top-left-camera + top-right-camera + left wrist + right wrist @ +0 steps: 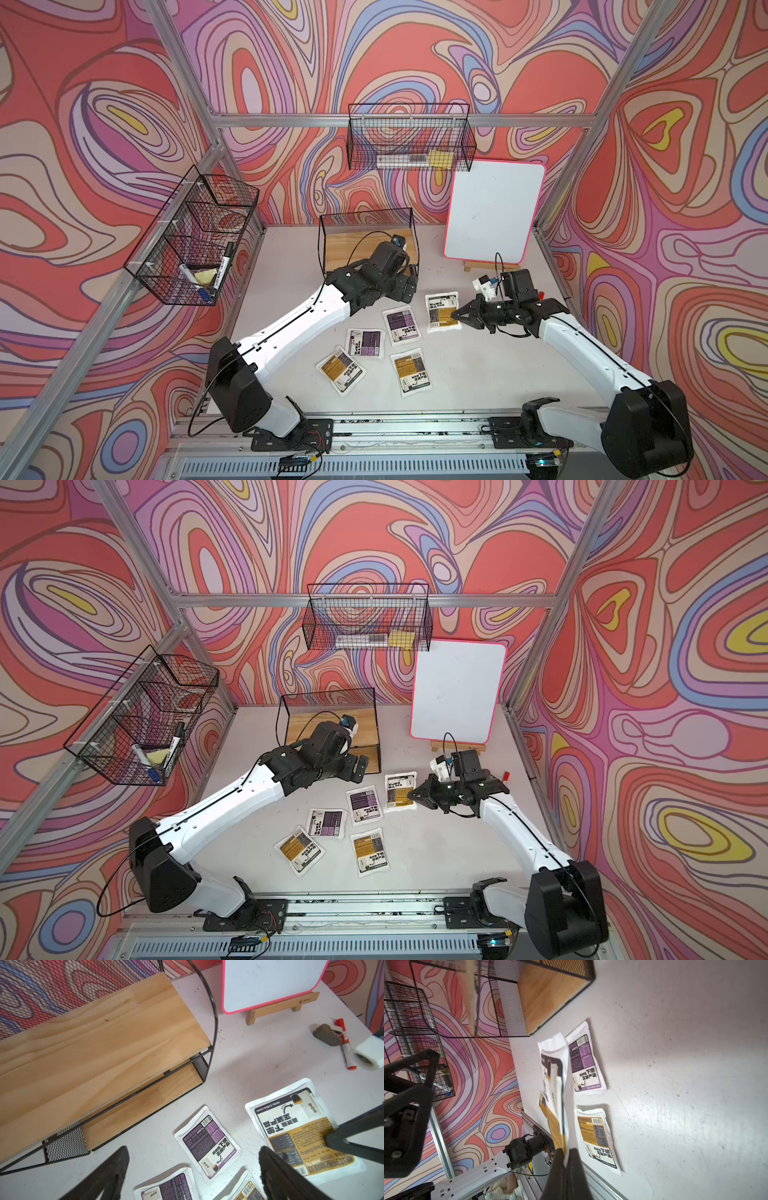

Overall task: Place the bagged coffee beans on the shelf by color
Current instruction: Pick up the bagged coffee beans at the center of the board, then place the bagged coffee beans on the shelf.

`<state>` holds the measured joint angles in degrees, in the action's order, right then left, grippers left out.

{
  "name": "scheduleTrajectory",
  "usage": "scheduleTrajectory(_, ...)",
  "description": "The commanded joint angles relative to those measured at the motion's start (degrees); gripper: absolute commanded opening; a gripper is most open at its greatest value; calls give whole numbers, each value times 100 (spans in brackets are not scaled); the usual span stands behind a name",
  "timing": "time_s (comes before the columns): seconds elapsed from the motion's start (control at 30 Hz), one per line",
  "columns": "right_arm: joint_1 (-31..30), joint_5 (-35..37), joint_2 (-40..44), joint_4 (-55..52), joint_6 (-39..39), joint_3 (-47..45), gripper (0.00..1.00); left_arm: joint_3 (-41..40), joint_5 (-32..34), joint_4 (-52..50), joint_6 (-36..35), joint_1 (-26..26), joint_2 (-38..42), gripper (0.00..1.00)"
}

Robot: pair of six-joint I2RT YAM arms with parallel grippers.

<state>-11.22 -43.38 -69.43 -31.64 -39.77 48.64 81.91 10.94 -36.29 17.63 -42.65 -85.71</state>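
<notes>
Swirl-patterned walls (83,124), white tabletop (478,374)

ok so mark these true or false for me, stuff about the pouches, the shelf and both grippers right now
1. The right gripper is shut on an orange pouch. True.
2. A purple pouch already lies on the shelf's top board. False: the top board of the shelf is bare, and both purple pouches lie on the table.
3. The left gripper holds a pouch. False: the left gripper is open and empty, beside the shelf.
4. Two more orange pouches lie on the table. True.
5. The whiteboard lies flat on the table. False: the whiteboard stands upright on a wooden easel.
</notes>
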Motion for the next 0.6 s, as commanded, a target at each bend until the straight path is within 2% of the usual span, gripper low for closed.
scheduleTrajectory(0.0, 1, -37, -20, -45, -78, 585, 0, 286, 42, -354, 152, 187, 180, 99)
scheduleTrajectory(0.3, -36, -147, -877, 531, -424, 2149, 0, 536, -232, -611, 412, 1050, 549, 99)
scheduleTrajectory(0.57, -536, 34, -1908, 1210, -867, 3394, 0, 747, -282, -722, 410, 2000, 775, 99)
